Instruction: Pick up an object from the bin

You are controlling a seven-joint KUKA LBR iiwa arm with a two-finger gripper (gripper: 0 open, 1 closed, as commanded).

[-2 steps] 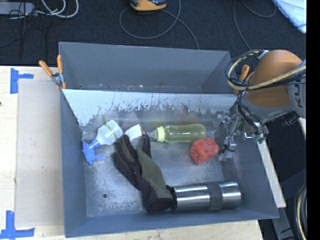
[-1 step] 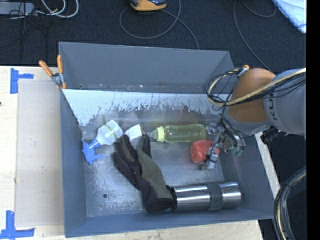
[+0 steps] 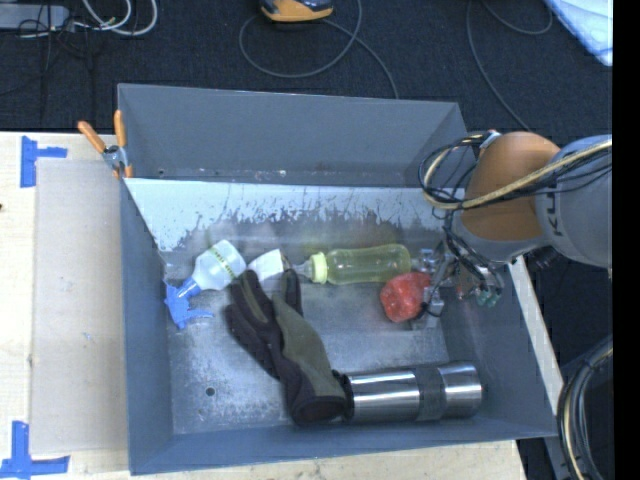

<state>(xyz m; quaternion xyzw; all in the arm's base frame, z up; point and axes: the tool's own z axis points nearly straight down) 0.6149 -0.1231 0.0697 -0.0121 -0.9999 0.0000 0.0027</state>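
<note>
End effector [image 3: 437, 290] is standing just right of a red rounded lump [image 3: 402, 298], which is lying right of centre in the bin [image 3: 300, 138], below the yellow-green bottle [image 3: 365, 264]. Whether the end effector is gaping or closed cannot be told. The lump is appearing light, soft and yielding, so a hold across its middle is looking safest.

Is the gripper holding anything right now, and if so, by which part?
It cannot be told. The gripper sits against the right side of the red lump beside the yellow-green bottle, but no grip on it is visible.

No readable text, label or number shows anywhere except the letters 'KU' on the grey arm.
</note>
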